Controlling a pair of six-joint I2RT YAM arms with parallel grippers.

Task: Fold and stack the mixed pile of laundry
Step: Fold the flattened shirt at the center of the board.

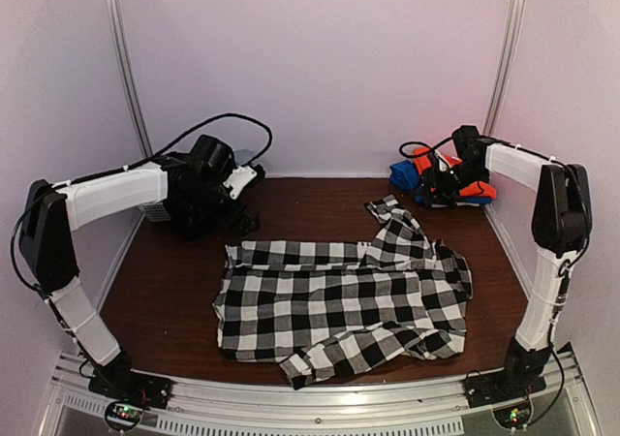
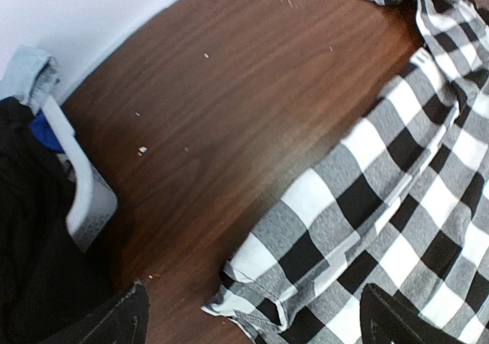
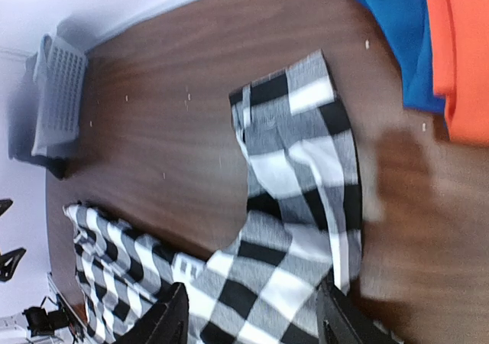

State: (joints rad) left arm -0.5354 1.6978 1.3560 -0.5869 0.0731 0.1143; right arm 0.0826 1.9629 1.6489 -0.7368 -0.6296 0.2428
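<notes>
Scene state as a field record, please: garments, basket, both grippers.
checked shirt: spread out mid-table, unfolded
orange garment: far right corner, against blue garment
white slatted basket: far left, by wall
left gripper: open, near shirt's back left corner, empty
right gripper: open, over shirt sleeve, empty

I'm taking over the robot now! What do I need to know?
Left gripper: open, empty, beside the white slatted plastic basket, back left.
Right gripper: open, empty, back right.
Black-and-white checked cloth shirt: spread mid-table, unfolded.
Orange-red cloth and blue cloth: back right, apparently folded.
Left to do: fold the checked shirt, stack it there.
</notes>
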